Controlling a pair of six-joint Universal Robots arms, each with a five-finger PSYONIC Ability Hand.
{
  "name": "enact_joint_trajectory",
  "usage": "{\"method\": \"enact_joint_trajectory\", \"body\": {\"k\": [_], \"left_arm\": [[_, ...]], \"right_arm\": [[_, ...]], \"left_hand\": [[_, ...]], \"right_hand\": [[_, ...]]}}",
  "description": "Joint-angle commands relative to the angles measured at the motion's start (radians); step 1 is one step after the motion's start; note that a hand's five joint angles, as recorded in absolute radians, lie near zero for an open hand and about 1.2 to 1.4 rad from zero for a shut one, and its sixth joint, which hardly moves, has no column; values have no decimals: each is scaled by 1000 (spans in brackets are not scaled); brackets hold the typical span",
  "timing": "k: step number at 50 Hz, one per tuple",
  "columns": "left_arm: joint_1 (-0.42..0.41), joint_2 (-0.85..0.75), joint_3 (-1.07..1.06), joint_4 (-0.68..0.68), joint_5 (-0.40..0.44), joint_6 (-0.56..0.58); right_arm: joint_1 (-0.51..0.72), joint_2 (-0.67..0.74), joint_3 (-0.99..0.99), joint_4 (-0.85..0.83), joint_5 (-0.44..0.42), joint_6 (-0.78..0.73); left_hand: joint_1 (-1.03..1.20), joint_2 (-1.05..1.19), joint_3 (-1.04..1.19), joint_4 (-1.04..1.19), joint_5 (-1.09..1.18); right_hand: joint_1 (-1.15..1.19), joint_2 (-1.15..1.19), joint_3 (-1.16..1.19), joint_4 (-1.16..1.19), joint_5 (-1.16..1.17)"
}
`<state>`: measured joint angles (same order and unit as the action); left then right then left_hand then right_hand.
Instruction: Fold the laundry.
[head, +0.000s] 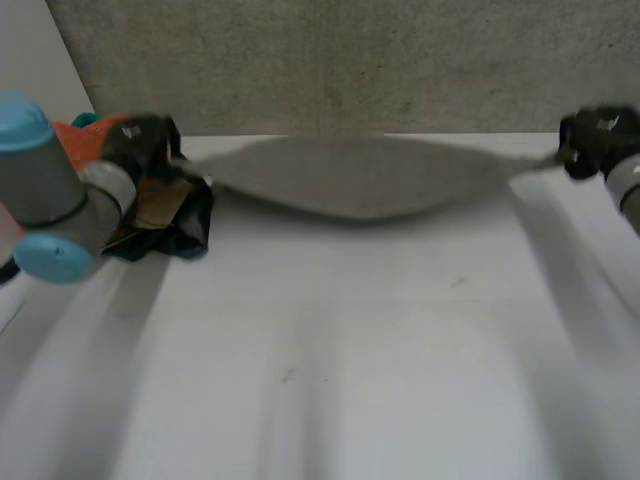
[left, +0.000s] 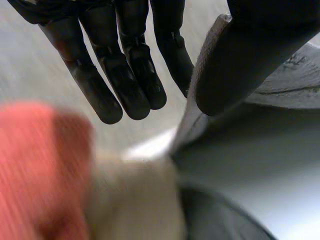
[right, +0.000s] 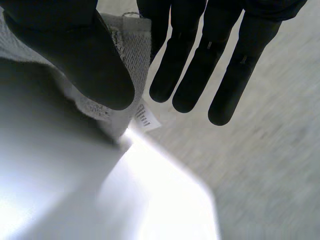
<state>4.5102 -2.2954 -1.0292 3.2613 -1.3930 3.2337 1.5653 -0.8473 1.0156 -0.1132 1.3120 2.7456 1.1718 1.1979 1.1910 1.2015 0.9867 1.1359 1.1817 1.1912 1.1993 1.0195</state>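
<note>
So the grey cloth (head: 350, 180) is strung out sideways over the far side of the bench (head: 330, 360). Its long axis runs straight from one arm to the other. It's widest in the middle, where the belly sags down toward the bench, and it narrows to a point at each end.

The left robot hand (head: 140, 140) has one end pinched, with the thumb (left: 250, 60) pressing the cloth's edge against straight fingers (left: 130, 75). The right robot hand (head: 590, 140) grips the other end the same way, thumb on the fabric at a corner with a little white label (right: 146, 117) hanging off it.

There's a heap of other laundry (head: 170, 220) on the bench just beside the left robot hand: something orange, something dark and a tan bit.
</note>
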Motion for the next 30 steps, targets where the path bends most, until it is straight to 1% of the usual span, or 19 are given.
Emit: {"method": "enact_joint_trajectory", "body": {"k": [1,4,5,7,8,11,12,14,16,19,20,22,23,24,25,27,28,30], "left_arm": [[1,101,-213,-217,-4,184],[10,174,-278,-348,-29,244],[17,227,-325,-442,-41,280],[23,283,-371,-537,-49,316],[30,336,-420,-616,-46,351],[33,415,-491,-719,-24,420],[36,456,-527,-756,-5,464],[38,494,-548,-756,18,506],[27,517,-543,-721,37,543],[20,501,-511,-672,34,534],[14,470,-474,-634,22,517],[4,432,-425,-603,3,494],[-3,389,-369,-582,-21,468],[-6,366,-338,-577,-32,460],[-16,319,-274,-575,-61,437],[-23,272,-211,-581,-95,414],[-32,233,-149,-594,-113,391],[-43,193,-88,-604,-130,371]], "right_arm": [[-54,-67,156,195,-37,-214],[-82,-137,210,311,-37,-311],[-102,-188,249,410,-37,-395],[-131,-243,299,502,-45,-481],[-160,-298,351,583,-56,-565],[-201,-369,406,642,-85,-694],[-218,-404,428,638,-99,-766],[-220,-411,442,629,-106,-805],[-217,-403,440,613,-105,-790],[-212,-377,411,584,-105,-741],[-203,-345,382,558,-103,-694],[-183,-308,345,532,-97,-644],[-165,-274,309,511,-86,-592],[-151,-245,275,488,-76,-542],[-145,-231,256,474,-70,-517],[-131,-204,216,443,-63,-466],[-117,-179,183,407,-54,-417],[-102,-153,147,380,-48,-382]], "left_hand": [[224,198,205,195,235],[224,198,205,195,235],[224,198,205,195,235],[224,198,205,195,235],[224,198,205,195,235],[224,198,205,195,235],[224,198,205,195,235],[224,198,205,195,235],[224,198,205,195,235],[224,198,205,195,235],[224,198,205,195,235],[224,198,205,195,235],[224,198,205,195,235],[224,198,205,195,235],[224,198,205,195,235],[224,198,205,195,235],[224,198,205,195,235],[224,198,205,195,235]], "right_hand": [[260,215,205,197,202],[260,215,205,197,202],[260,215,205,197,202],[260,215,205,197,202],[260,215,205,197,202],[260,215,205,197,202],[260,215,205,197,202],[260,215,205,197,202],[260,215,205,197,202],[260,215,205,197,202],[260,215,205,197,202],[260,215,205,197,202],[260,215,205,197,202],[260,215,205,197,202],[260,215,205,197,202],[260,215,205,197,202],[260,215,205,197,202],[260,215,205,197,202]]}}
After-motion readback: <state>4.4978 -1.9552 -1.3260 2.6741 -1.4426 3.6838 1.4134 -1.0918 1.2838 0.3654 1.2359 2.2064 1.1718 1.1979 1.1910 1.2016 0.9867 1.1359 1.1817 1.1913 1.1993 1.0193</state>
